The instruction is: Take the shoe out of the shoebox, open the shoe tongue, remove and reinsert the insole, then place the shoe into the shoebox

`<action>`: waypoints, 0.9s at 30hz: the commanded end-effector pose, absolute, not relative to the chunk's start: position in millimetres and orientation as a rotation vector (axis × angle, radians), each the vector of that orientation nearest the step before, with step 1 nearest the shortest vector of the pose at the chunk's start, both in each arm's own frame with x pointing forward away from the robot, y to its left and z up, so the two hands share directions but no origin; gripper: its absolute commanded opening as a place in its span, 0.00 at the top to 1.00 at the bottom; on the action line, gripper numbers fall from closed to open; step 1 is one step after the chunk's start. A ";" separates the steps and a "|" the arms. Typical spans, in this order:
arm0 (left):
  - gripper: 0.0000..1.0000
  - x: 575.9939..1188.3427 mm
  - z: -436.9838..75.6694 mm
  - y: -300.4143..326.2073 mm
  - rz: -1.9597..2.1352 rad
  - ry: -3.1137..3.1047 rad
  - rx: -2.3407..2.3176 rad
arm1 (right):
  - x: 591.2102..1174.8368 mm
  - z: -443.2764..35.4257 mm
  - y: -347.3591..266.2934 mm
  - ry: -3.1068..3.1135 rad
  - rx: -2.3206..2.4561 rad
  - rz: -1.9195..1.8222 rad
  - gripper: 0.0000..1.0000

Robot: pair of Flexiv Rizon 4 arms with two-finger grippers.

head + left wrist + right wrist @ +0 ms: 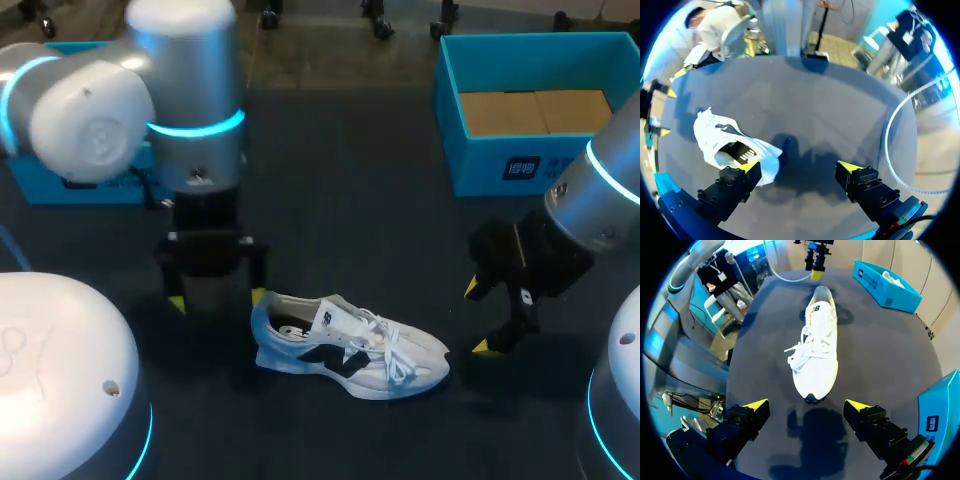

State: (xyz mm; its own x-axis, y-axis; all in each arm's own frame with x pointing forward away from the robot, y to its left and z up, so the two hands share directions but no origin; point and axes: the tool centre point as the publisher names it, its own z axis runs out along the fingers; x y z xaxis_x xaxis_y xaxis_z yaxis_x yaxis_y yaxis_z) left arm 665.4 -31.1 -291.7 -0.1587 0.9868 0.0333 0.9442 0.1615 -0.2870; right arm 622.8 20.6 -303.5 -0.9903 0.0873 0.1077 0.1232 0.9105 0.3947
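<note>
While outside shoebox (pixel 480 165), shoe (pixel 350 345) on dark table (pixel 350 200).

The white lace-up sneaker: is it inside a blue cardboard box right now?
No, the white lace-up sneaker lies on the dark table, apart from the open blue cardboard box at the right.

The shoe (pixel 345 347) lies on the table (pixel 360 220) near its front middle, heel toward the left arm, toe toward the right. The left gripper (pixel 215 297) stands just beside the heel. The right gripper (pixel 476 317) sits beyond the toe, apart from it. The shoebox (pixel 500 170) is back right, well apart; a second box (pixel 70 188) is back left, behind the left arm.
</note>
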 end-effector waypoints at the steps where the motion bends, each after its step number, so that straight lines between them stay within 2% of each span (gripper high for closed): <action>1: 0.00 669.5 -286.8 -12.7 0.496 -2.276 -1.821 | 622.2 -304.3 21.0 -2.987 -0.164 -0.623 0.00; 13: 0.00 669.5 -286.8 -12.7 0.496 -2.276 -1.821 | 622.2 -304.3 21.0 -2.987 -0.164 -0.623 0.00; 27: 0.00 684.2 -261.2 23.4 1.077 -2.305 -0.797 | 622.2 -304.3 21.0 -2.987 -0.164 -0.623 0.00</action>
